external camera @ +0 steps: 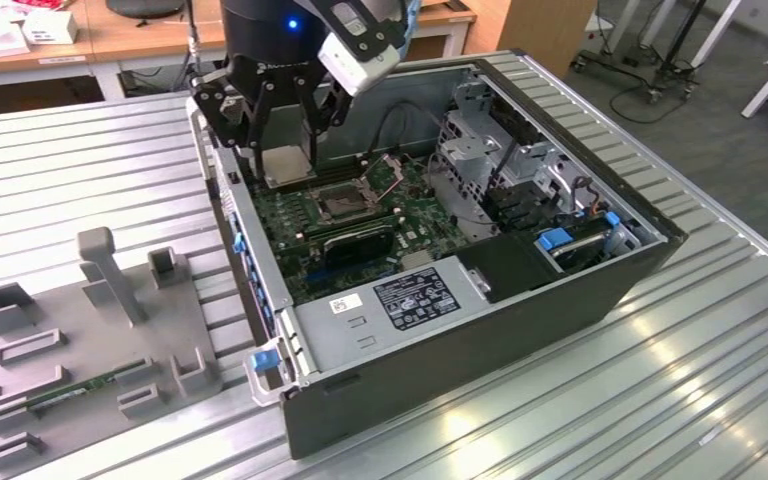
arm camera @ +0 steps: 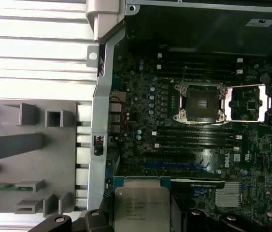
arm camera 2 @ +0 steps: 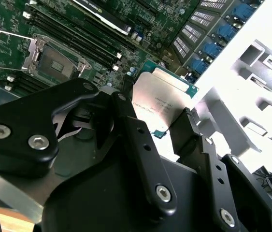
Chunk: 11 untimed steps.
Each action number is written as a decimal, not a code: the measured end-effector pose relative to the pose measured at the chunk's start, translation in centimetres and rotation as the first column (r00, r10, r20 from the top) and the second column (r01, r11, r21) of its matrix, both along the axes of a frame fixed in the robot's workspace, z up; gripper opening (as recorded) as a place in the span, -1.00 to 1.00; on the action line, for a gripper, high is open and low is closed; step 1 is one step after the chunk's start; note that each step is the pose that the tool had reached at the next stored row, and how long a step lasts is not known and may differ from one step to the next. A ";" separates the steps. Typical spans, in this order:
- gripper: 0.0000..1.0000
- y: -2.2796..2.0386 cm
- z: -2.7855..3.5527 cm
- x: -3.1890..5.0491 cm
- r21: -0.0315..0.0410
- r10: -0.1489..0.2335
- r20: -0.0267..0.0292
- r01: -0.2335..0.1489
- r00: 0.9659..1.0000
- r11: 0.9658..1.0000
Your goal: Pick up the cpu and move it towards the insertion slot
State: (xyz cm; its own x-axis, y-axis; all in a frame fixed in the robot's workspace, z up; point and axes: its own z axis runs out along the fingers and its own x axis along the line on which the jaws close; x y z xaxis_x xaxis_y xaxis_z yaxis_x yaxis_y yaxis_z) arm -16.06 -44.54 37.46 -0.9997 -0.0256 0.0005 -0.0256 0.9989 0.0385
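The cpu [external camera: 287, 166] is a flat square chip with a silvery top and a green rim. My gripper [external camera: 288, 160] is shut on it and holds it above the open computer case, near the case's wall at the exterior view's left. Both wrist views show the cpu [arm camera 2: 161, 98] [arm camera: 141, 209] pinched between the black fingers [arm camera 2: 139, 137]. The insertion slot [external camera: 341, 205] is a dark square socket in a silvery frame on the green motherboard, with its lid open. It lies a short way from the chip, lower in the case, and appears in both wrist views [arm camera 2: 53, 60] [arm camera: 199, 102].
Long black memory slots [arm camera: 193, 137] run beside the socket. A power supply [external camera: 398, 300] and a metal drive cage [external camera: 491, 160] fill the case's other parts. Outside it, a grey fixture plate [external camera: 91, 350] holds a green memory stick [external camera: 77, 390] on the slatted metal table [external camera: 704, 340].
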 end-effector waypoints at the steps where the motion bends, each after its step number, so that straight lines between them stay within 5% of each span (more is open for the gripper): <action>1: 0.09 0.00 0.00 0.08 0.000 0.000 0.000 0.000 1.000 1.000; 11: 0.09 0.00 0.00 0.92 0.000 0.000 0.000 0.000 1.000 1.000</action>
State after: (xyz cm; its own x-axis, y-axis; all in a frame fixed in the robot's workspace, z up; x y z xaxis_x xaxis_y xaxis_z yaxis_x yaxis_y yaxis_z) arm -15.14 -44.54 37.47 -0.9997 -0.0257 0.0005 -0.0256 0.9989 0.0384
